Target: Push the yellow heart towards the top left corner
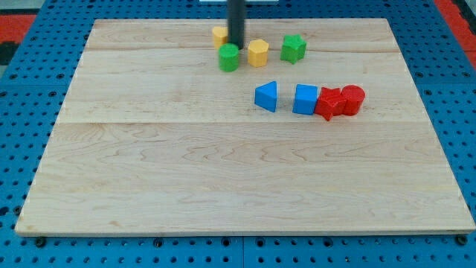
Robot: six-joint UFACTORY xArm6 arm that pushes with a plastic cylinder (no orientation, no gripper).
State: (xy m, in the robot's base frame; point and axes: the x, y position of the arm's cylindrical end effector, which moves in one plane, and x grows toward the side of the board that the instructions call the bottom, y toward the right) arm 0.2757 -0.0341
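Yellow heart (219, 33) partly hidden behind rod | my tip (236, 46) touching it (no fingers, nothing gripped) | green round block (229, 57) just below tip

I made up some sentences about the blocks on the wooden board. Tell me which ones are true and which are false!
1. The two blue blocks sit near the board's bottom edge. False: the blue triangle and blue cube lie above the middle.
2. My tip is beside the yellow heart. True.
3. The red star touches the blue cube. True.
4. The green star is at the view's far left. False: it lies right of the yellow hexagon.
5. A green round block sits just below my tip. True.
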